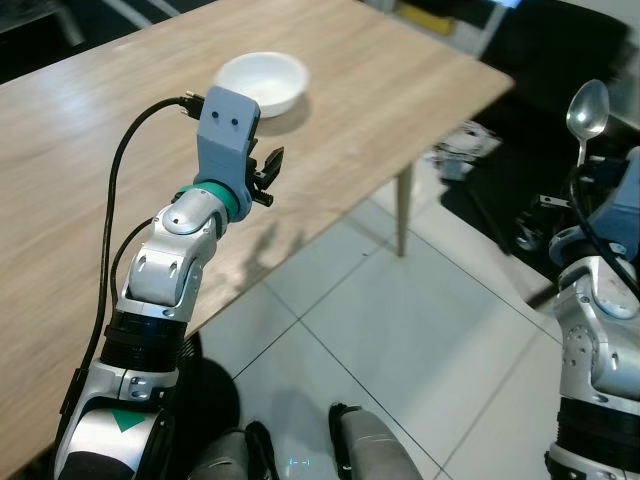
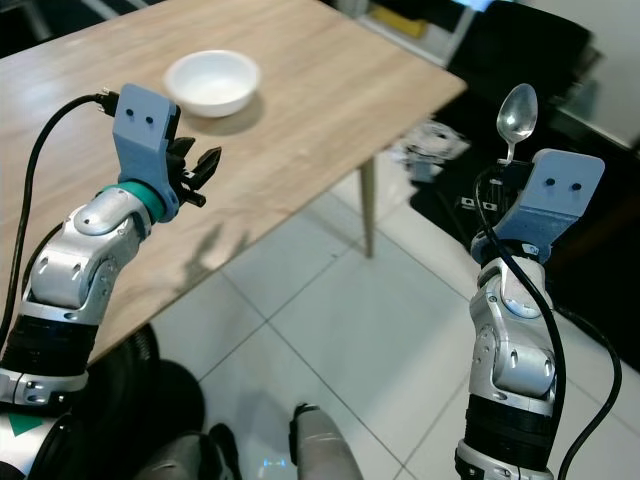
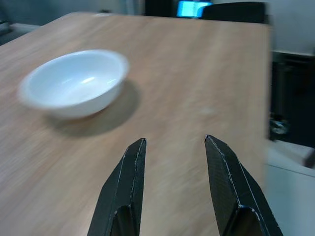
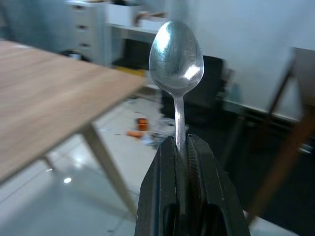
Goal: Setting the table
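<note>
Spoon (image 2: 517, 112) was clamped upright in right gripper (image 4: 186, 147), off the table's (image 1: 120, 130) edge; left gripper (image 3: 172, 147) gaped empty. Placement beside the bowl (image 1: 263, 83) probably came next.

Four views: a stereo head pair looking down, and one camera on each wrist.

The two eye views look forward and down from the robot's head over a wooden table (image 1: 90, 130) and tiled floor (image 1: 400, 330), sharing nearly the same scene with a slight sideways offset; both take in the white bowl (image 2: 212, 82). The left wrist view looks along the left gripper (image 3: 173, 147) low and close across the tabletop, sharing that bowl with the head pair. The right wrist view faces along the right gripper (image 4: 186, 147), close on the upright spoon (image 4: 176, 54), beside the table's corner.
</note>
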Controlling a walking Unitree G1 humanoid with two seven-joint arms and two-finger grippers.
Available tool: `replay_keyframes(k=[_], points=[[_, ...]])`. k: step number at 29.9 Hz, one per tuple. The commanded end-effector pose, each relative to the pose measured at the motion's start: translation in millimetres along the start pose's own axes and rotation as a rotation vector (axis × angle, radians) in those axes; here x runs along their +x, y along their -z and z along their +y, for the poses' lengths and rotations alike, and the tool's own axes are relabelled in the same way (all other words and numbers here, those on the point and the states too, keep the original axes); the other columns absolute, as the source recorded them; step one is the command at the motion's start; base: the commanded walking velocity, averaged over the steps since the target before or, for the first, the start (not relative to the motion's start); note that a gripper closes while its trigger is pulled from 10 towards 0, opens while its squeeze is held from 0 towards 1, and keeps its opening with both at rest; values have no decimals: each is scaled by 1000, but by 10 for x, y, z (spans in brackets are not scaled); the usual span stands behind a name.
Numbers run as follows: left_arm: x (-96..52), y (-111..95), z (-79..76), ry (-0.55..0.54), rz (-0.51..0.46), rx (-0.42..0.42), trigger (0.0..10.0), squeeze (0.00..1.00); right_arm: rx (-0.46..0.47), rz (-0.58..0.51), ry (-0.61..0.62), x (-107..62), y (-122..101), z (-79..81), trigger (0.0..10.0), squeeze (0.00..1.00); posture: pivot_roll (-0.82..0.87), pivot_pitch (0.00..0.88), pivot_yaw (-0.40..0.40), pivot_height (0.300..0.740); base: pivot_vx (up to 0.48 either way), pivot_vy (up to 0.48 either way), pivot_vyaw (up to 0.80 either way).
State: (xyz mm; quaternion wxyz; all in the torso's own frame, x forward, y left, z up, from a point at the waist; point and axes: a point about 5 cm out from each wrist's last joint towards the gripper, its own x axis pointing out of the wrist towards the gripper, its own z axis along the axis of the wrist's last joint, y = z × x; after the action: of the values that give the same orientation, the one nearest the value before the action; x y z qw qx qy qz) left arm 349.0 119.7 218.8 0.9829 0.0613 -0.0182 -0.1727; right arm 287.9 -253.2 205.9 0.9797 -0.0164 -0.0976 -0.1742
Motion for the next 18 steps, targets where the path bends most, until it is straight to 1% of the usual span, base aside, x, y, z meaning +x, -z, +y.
replay_keyframes(k=[1, 15, 18], points=[[-4, 78, -3, 5, 23, 5, 10000, 0, -1, 9, 11, -11, 34, -18, 10000, 0, -48, 61, 45, 740, 0, 0, -800], [0, 56, -5, 20, 4, 22, 10000, 0, 0, 16, 16, -14, 48, -6, 10000, 0, -47, 68, 45, 740, 0, 0, -800], [2, 40, -19, 33, -11, 40, 10000, 0, 3, 17, 18, -10, 54, 6, 10000, 0, -44, 65, 50, 740, 0, 0, -800]])
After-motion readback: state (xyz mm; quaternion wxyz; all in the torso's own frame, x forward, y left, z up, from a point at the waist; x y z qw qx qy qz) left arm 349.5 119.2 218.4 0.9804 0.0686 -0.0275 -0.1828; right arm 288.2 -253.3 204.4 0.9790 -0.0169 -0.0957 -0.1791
